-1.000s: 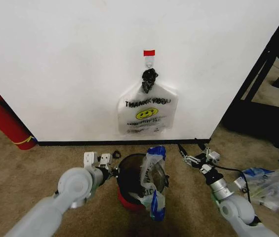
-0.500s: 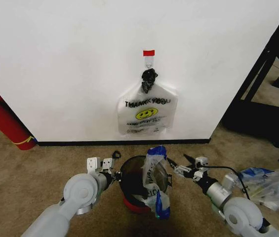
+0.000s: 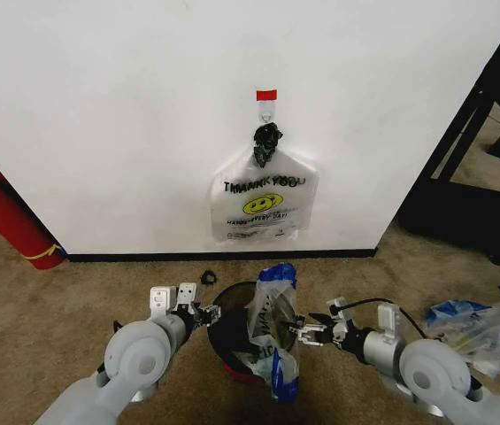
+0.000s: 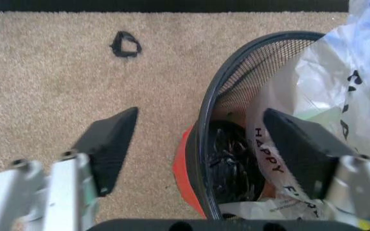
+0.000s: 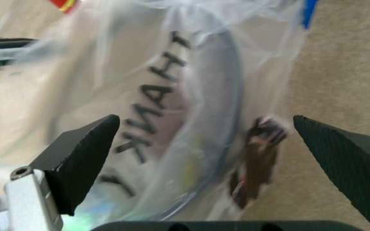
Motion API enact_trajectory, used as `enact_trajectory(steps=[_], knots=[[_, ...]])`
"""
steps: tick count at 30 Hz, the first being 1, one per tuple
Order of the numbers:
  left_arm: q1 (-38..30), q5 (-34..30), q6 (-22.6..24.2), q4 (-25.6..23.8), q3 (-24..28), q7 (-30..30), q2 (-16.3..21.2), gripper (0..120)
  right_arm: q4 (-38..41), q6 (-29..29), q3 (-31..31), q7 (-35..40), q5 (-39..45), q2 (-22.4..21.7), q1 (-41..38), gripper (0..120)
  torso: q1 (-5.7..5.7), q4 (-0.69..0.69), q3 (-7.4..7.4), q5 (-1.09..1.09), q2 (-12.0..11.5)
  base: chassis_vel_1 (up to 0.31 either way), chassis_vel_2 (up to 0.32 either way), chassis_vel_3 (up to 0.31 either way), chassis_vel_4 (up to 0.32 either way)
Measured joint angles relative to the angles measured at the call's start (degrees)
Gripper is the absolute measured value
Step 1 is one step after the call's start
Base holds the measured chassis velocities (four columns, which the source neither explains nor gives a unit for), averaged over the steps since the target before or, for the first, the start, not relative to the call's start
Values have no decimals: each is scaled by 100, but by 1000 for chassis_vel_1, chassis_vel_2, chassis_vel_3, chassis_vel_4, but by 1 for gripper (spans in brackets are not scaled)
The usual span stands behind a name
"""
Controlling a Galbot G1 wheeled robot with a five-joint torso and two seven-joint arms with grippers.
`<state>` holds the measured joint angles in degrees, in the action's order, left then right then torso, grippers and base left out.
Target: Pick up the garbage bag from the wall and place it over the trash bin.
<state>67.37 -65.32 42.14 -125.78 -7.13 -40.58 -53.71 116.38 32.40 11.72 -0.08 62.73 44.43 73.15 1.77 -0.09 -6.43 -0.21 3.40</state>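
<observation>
The garbage bag, thin white plastic with black print and blue patches, hangs over the right side of the trash bin, a black mesh bin with a red base on the carpet below the wall. My left gripper is open at the bin's left side; in the left wrist view its fingers straddle the bin's rim, with the bag beyond. My right gripper is open against the bag's right side; in the right wrist view the "THANK" print of the bag lies between its fingers.
A similar flat bag with a black knotted top hangs from the red-taped hook. A red fire extinguisher leans at the left. A clear-and-blue plastic bundle lies at the right, by a black frame. A small black scrap lies on the carpet.
My right gripper has swung left and toward me, from open carpet up to the bag's right side. The left gripper has stayed by the bin's left rim.
</observation>
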Motion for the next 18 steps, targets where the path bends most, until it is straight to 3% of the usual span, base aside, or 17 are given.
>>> enact_trajectory(steps=[6,11,18], knots=[[-1,22,0,-76,32,4,1,99,-379,191,-325,248,111,253,-485,100,0,1,0,0,0,0,0,0,0],[-23,28,0,-154,58,6,1,100,-651,317,-515,313,148,467,-738,96,0,0,0,0,0,0,0,0,0],[-28,183,0,-278,40,35,44,100,-891,559,-604,318,214,633,-936,73,0,0,0,0,0,0,0,0,0]])
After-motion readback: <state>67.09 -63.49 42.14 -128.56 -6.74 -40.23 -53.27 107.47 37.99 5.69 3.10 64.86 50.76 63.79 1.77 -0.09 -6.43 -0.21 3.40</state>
